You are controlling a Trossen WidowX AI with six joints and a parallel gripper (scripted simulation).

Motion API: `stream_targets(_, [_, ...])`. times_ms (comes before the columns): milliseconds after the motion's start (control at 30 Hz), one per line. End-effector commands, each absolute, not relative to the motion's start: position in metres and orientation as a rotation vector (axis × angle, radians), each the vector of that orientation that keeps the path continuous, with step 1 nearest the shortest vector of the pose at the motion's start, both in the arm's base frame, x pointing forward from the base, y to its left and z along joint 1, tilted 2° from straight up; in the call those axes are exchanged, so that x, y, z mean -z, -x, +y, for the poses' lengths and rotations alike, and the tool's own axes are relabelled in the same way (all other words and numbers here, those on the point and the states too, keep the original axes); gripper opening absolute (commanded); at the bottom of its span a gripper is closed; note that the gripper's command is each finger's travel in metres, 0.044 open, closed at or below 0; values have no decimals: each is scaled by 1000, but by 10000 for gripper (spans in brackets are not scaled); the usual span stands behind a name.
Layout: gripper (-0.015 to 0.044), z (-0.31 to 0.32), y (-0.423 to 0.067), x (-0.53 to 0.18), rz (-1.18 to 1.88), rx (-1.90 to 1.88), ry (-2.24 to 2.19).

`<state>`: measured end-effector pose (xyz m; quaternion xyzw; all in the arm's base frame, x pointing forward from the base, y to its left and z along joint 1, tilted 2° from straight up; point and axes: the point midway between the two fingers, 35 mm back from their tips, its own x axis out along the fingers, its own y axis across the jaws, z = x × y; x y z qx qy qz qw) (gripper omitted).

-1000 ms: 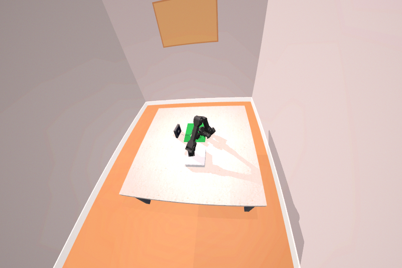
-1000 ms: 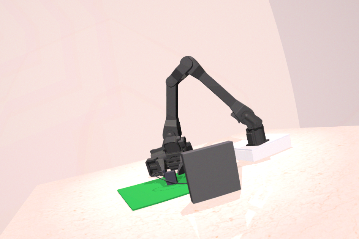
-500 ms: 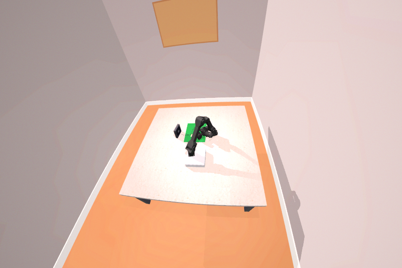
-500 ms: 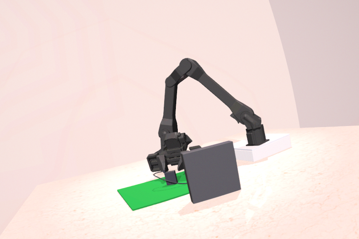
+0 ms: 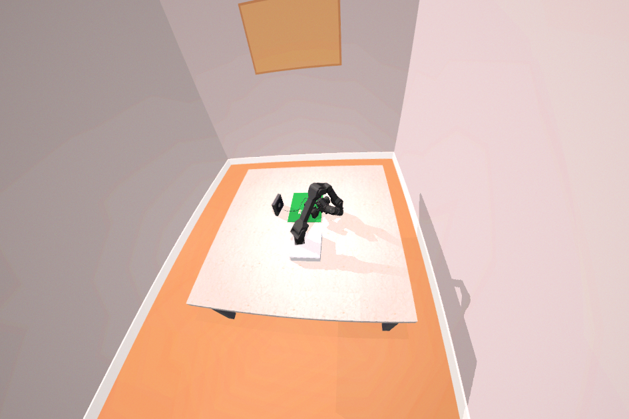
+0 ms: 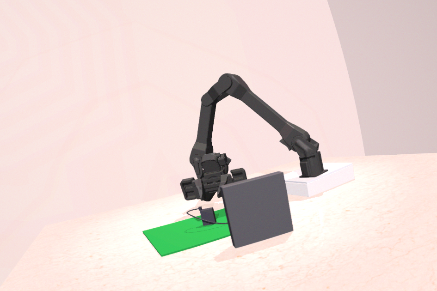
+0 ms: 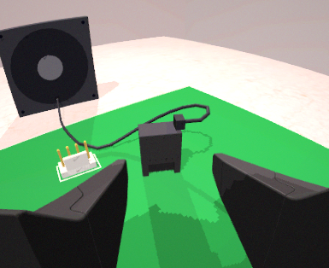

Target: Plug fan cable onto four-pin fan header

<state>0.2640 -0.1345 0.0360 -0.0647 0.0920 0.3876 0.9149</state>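
Found the gripper hanging above the green board, parted to roughly half its range, with nothing between the jaws and nothing touched. Saw daylight on both sides between the fingers and the plug.

Located the plug standing upright on the bare board, near the four-pin header but apart from it, on the side away from the fan. Noted all four gold pins exposed, so judged the mating not yet done. Traced the cable from the fan's lower edge, across the board past the header, through a loop beyond the plug, down to a small dark block just behind the plug's top.

Judged the plug light, rigid and smooth-sided, likely to tip or twist if pinched off-centre. Would take it by the two flat side faces, low enough to stay square but clear of the open bottom that must pass over the pins. Expected the cable to be limp, with enough slack in the loop for the short carry, though able to tug the plug askew. Reckoned the pins thin and easily bent by a slanted push.

Could not tell from the wrist view which way the plug's socket keyed against the header; possibly already aligned.
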Motion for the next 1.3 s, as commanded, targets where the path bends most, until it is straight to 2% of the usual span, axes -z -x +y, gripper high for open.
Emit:
stream_targets(0, [205,-141,-259,-43,184,-805,138])
stream_targets(467, [205,-150,-243,-67,169,-845,126])
stream_targets(1267, [205,-106,-236,-55,684,-1171,216])
